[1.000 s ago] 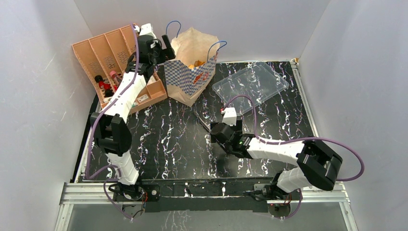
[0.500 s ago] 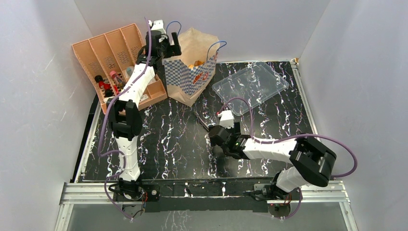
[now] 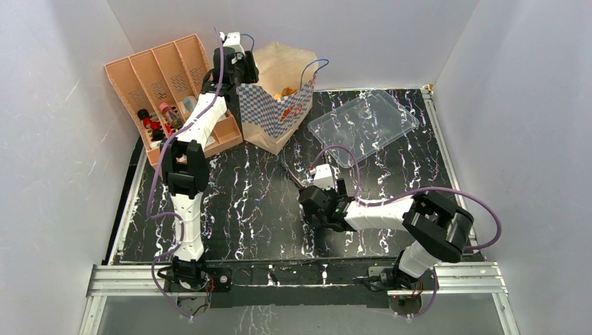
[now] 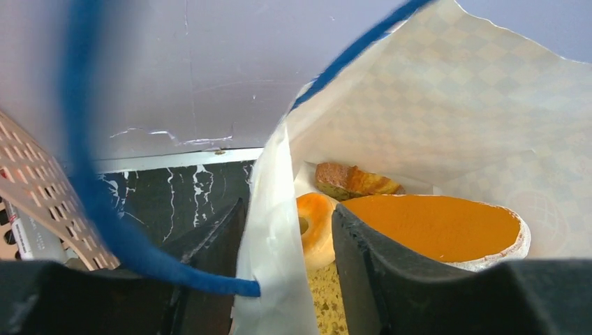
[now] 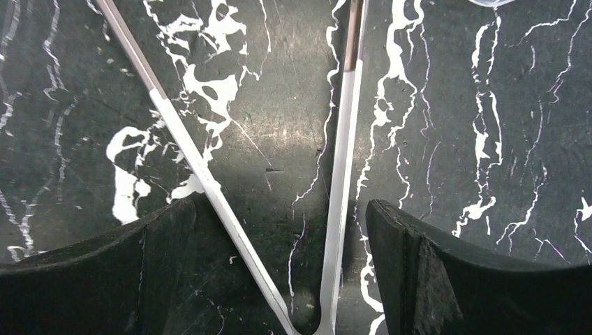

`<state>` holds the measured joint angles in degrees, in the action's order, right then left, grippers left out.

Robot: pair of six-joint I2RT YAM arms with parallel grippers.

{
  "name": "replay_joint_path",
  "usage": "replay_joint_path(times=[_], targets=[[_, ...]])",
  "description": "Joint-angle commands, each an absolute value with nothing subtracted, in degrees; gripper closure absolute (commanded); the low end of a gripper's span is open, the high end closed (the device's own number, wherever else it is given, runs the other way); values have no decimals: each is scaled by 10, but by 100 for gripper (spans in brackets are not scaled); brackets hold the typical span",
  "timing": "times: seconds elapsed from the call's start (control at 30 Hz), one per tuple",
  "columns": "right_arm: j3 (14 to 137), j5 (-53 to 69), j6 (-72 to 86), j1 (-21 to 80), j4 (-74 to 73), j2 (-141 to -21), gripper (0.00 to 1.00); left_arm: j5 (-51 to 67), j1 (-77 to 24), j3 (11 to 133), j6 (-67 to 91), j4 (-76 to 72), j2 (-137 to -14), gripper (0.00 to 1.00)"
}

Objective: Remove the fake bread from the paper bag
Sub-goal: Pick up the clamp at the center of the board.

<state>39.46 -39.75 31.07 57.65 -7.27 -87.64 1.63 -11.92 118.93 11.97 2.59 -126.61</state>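
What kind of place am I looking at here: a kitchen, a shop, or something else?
Probably a robotics test booth, not a kitchen: white-and-black robot arms, left and right, bolted to an aluminium rail, plain white walls boxing in a black marbled tabletop, and toy breads inside a tan paper bag.
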Motion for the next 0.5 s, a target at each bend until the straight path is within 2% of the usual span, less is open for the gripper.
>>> replay_joint_path(times=[0.0,0.07,0.13,0.27,0.37,0.47], targets=[[401,-420,288,578,-26,-903,8,42,-111,1200,113,9,-1275,55],[404,-422,281,578,-12,-915,7,54,-108,1183,113,-10,-1270,59],[406,-423,273,577,1,-924,7,72,-106,1162,111,-33,-1264,69],[405,-412,266,566,24,-938,10,108,-104,1129,103,-74,-1255,98],[395,-391,265,551,41,-942,16,134,-102,1101,102,-108,-1246,100],[379,-365,269,535,61,-937,27,166,-101,1067,110,-158,-1230,100]])
